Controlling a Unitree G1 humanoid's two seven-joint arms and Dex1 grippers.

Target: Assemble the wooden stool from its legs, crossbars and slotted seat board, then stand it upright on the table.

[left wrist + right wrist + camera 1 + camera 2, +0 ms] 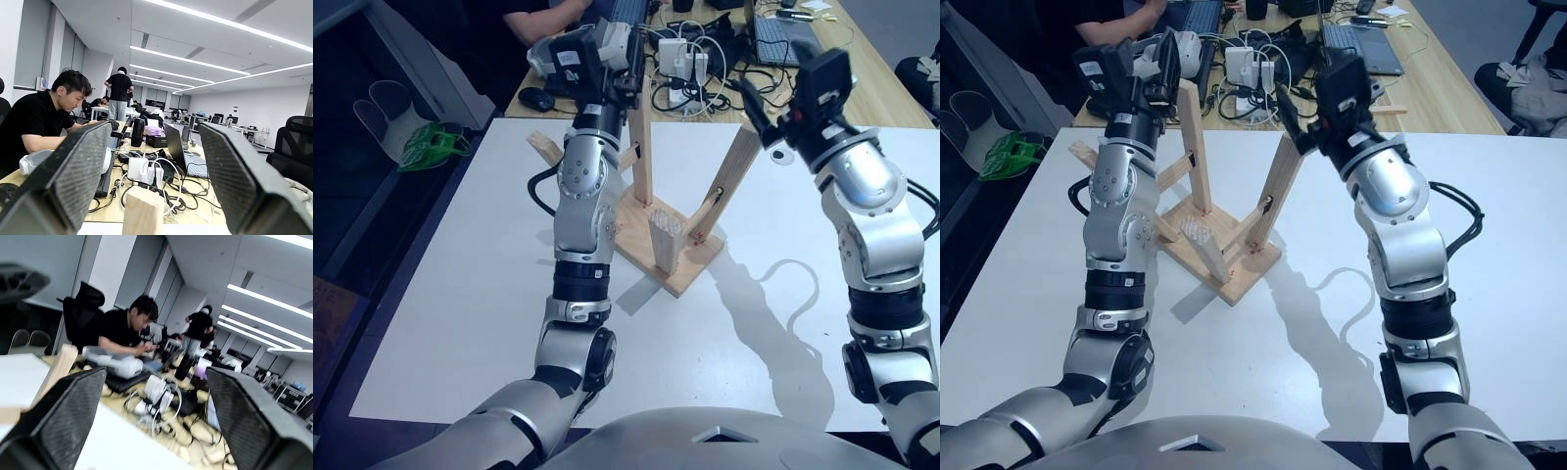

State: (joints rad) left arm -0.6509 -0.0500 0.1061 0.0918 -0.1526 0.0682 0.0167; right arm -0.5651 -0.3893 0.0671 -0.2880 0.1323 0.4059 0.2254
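Observation:
The wooden stool lies upside down on the white table (450, 294), its seat board (693, 262) flat and its legs pointing up. My left gripper (156, 196) is open beside the top end of the tall upright leg (143, 211), which stands outside the fingers (73, 181). My right gripper (156, 426) is open just beside the top of the leaning leg (731, 181), and that leg (58, 368) lies outside its fingers. A short leg (664, 241) stands on the board. Another leg's end (545, 145) shows behind my left arm.
Behind the table is a wooden desk (862, 88) crowded with laptops, cables and a mouse (537, 98), where a person sits. A green object (431, 145) lies off the table's left edge. The near half of the table is bare.

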